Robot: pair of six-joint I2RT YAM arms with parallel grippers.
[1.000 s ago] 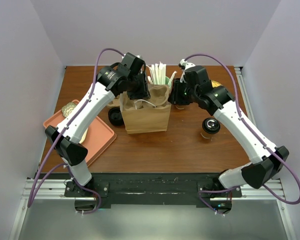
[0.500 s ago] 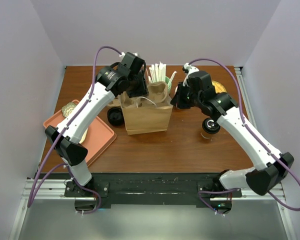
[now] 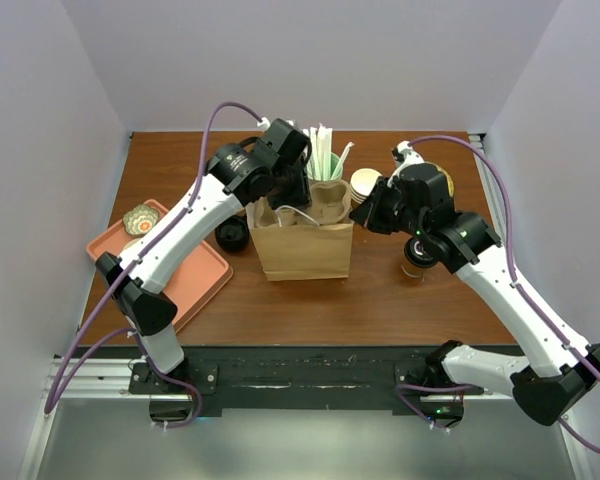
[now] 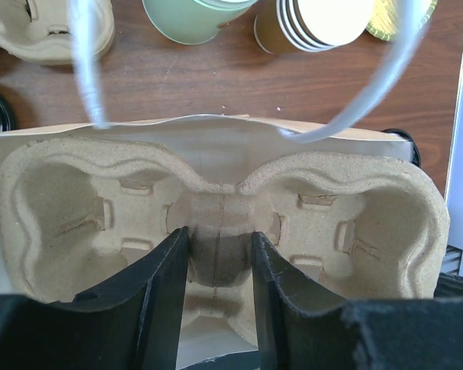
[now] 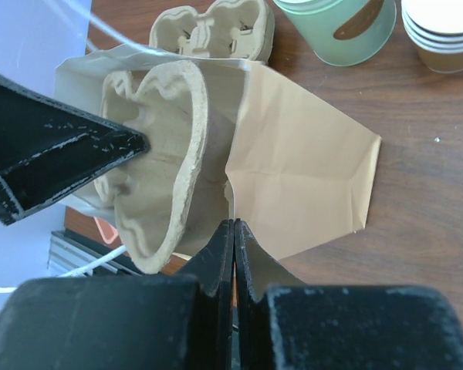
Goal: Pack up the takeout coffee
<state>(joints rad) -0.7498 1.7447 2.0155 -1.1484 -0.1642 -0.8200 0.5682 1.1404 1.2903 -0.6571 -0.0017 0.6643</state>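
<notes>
Lidded takeout coffee upright on the counter right of the paper bag, left claw gripping the cup carrier in the bag's mouth, right claw pinched shut on the bag's rim

A pulp cup carrier gripped at its middle ridge

The ridge is clamped between the fingers of the left gripper, and the carrier is seated in the mouth of a paper bag. A green cup is seen at 12 o'clock, with stacked cups at 1 o'clock.
</notes>
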